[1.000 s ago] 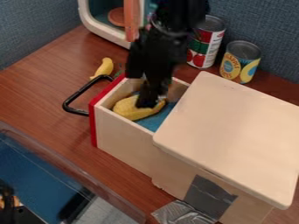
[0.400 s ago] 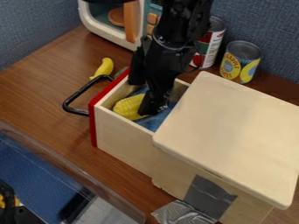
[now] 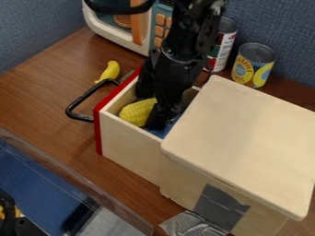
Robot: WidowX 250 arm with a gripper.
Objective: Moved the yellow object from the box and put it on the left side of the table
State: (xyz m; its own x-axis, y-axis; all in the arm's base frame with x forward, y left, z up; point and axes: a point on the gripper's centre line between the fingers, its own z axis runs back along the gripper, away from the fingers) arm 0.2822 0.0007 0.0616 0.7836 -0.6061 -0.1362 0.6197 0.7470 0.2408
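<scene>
While the toy corn [image 3: 137, 112] lies in the wooden drawer [image 3: 130, 142], the step is grasping.
Next: secure it, raise it clear of the red front [image 3: 98, 132], carry it left to the table [image 3: 46, 99]. Arm [image 3: 183, 44] slants down from the far side; gripper [image 3: 155, 111] apparently meets the corn's right end, claw state indeterminable.

left wall [image 3: 37, 32]: covered in blue-grey, woven-looking fabric, filling the upper left corner of the frame
right wall [image 3: 284, 27]: clad in similar blue-grey material, spanning the upper right, meeting the tabletop along a line slanting down to the right edge
table [image 3: 49, 103]: topped in reddish-brown, finely streaked wood grain, stretching from the left edge through the centre
light: soft and fairly even, dimmer over the tabletop at the right edge
</scene>
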